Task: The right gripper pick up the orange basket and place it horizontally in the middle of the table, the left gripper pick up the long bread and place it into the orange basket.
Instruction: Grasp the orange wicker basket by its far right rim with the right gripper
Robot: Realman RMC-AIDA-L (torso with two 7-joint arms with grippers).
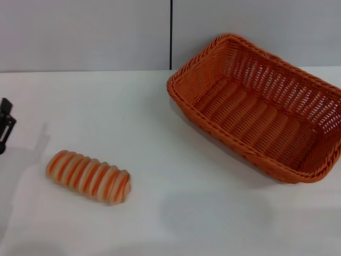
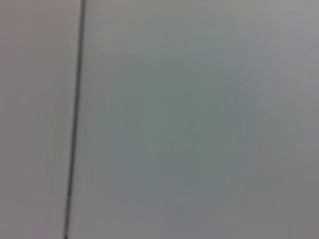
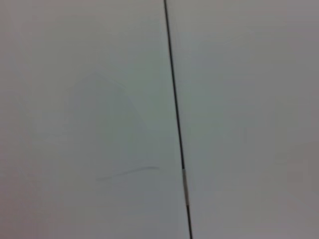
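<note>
In the head view, the orange basket (image 1: 264, 104) sits at a slant on the right and far part of the table (image 1: 160, 138), its long axis running diagonally and its inside empty. The long bread (image 1: 88, 176) lies on the near left of the table, well apart from the basket. Only a black piece of the left gripper (image 1: 5, 125) shows at the left edge, above the table and clear of the bread; whether its jaws are open cannot be told, though it holds nothing visible. The right gripper is not in this view.

The left wrist view shows only a plain grey wall (image 2: 199, 119) with a dark vertical seam (image 2: 75, 119), no fingers and no task things.

The right wrist view shows the same kind of wall and seam, nothing else.

By my judgement no step has begun: the basket is untouched and askew. The next move calls for the left gripper to come down beside the long bread.
</note>
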